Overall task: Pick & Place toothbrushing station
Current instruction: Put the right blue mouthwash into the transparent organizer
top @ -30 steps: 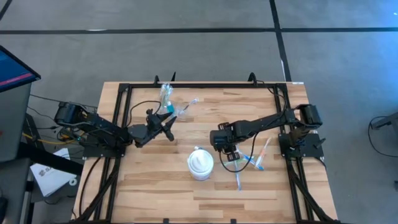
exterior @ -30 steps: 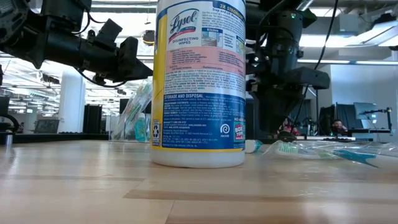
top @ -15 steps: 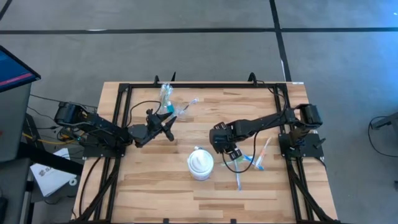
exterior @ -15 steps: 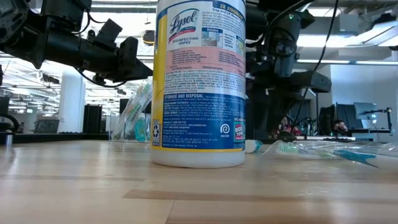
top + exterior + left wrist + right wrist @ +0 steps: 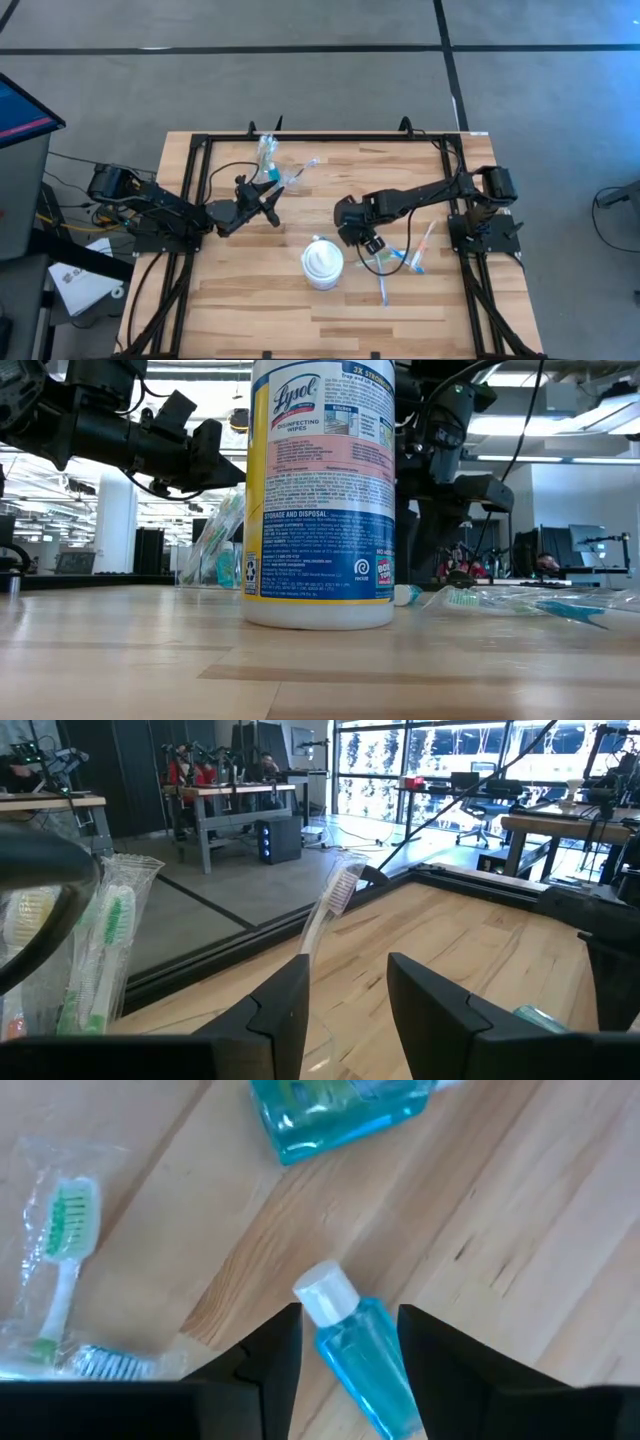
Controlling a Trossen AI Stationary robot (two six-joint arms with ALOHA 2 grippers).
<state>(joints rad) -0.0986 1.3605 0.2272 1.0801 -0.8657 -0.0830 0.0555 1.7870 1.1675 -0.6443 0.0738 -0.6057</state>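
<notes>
toothbrushes in clear wrappers lie scattered on the tabletop at about 4 o'clock from the white wipes tub. the right gripper hangs just above a small blue white-capped bottle — fingers spread, one each side, not touching it. a clear cup with brushes stands at 11 o'clock. the left gripper hovers near it — fingers apart, gripping nothing, a wrapped toothbrush just beyond.
</notes>
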